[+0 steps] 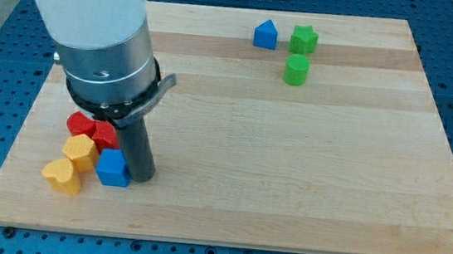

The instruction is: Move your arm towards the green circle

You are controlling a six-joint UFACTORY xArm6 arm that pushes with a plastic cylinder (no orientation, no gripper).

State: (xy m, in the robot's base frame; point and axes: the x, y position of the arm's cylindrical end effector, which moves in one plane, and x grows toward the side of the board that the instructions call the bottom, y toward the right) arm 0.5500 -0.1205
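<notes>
1 raised view looks down the whole board (pixel 291 150).

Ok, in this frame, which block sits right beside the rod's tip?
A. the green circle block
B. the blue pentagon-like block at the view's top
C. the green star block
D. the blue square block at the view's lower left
D: my tip stands against the right side of the blue square block, far from the green circle block at the view's upper right.

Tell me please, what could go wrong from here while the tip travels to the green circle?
1. My tip stands right beside the blue cube at the view's bottom left; a careless start could drag it.
2. The green circle lies far off toward the view's top right, close below the green star and the blue block; overshooting might knock those.
</notes>
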